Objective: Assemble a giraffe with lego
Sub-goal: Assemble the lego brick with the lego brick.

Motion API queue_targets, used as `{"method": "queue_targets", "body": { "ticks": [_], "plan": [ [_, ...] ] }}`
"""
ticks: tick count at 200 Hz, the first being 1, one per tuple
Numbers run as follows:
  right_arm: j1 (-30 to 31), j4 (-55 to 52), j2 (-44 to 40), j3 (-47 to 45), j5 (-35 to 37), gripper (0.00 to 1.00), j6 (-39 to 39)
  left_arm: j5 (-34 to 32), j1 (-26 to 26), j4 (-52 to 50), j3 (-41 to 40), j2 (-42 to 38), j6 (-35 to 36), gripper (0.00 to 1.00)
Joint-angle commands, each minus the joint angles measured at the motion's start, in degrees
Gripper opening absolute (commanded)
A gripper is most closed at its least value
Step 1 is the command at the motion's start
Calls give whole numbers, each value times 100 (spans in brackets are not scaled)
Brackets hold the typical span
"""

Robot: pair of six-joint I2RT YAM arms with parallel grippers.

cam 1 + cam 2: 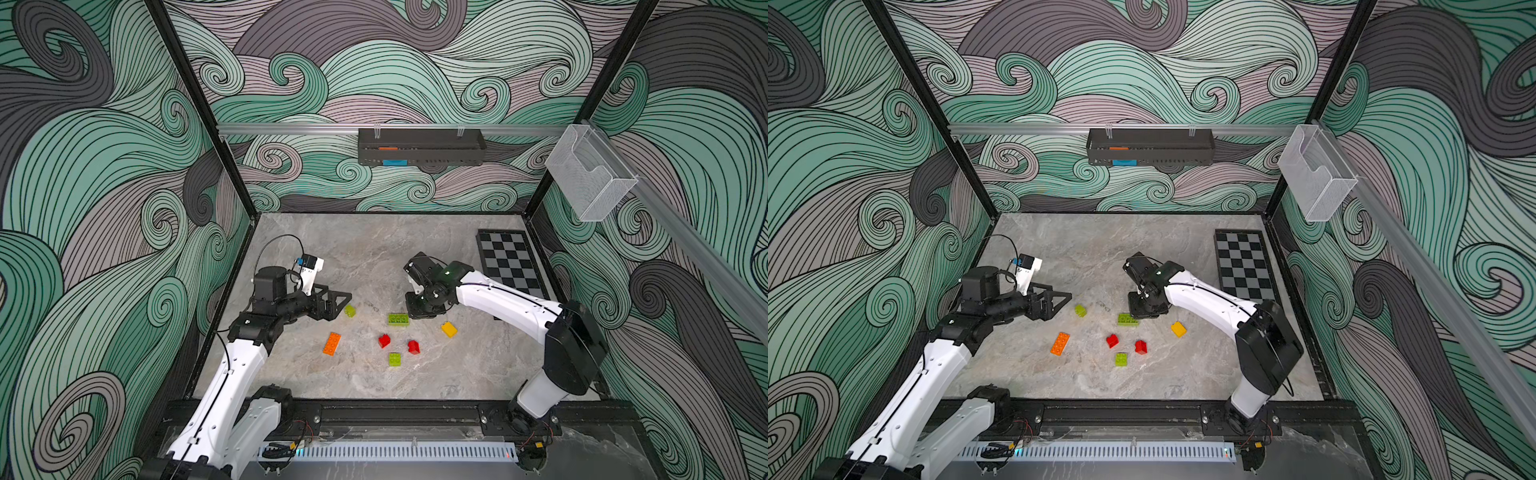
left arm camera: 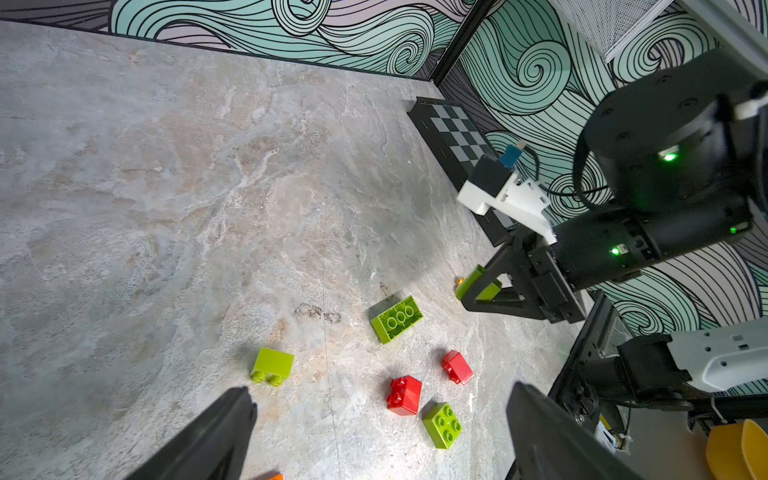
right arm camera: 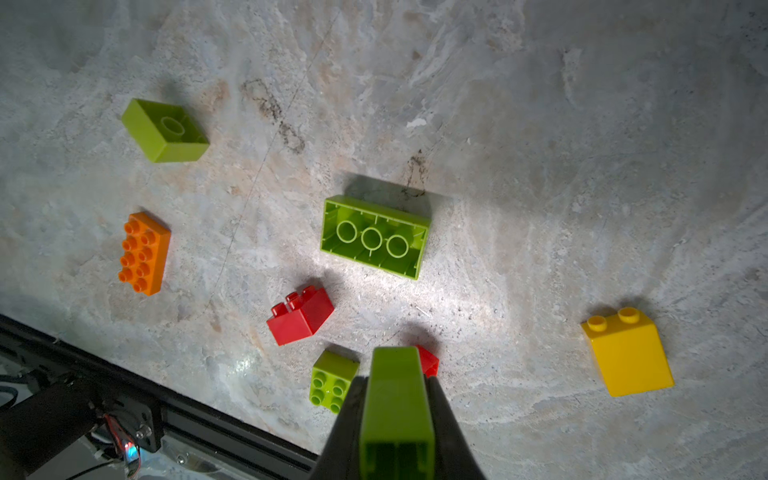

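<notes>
- The right claw [image 3: 397,376] is squeezing one green brick [image 3: 397,419] over the table [image 3: 540,124]
- The left claw [image 1: 338,306] is hanging wide apart, empty
- The other bricks [image 3: 375,237] are lying loose; building is just starting
- Next, probably: pressing it onto another brick

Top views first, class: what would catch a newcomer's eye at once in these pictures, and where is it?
Bright bricks lie scattered on the grey marbled table: a long orange brick nearer the left arm, a yellow brick nearer the right. Above them the right gripper clamps a lime green brick. Swirling teal walls surround everything.
</notes>
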Motion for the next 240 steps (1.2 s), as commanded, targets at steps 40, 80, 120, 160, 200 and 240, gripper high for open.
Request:
{"method": "queue_targets", "body": {
  "ticks": [40,80,120,160,200,240],
  "plan": [
    [68,565,638,216,441,6,328,61,18,60,30,-62,172,99],
    [151,563,983,339,491,9,320,54,18,55,12,-71,192,99],
    [181,558,1060,286,616,16,347,67,18,88,-17,-72,194,99],
    [182,545,1140,277,653,21,347,69,18,80,-13,-87,198,99],
    [208,519,1100,207,687,26,369,62,18,77,-13,-89,198,99],
    [279,511,1247,272,666,28,382,69,18,79,-13,-107,198,99]
  ]
}}
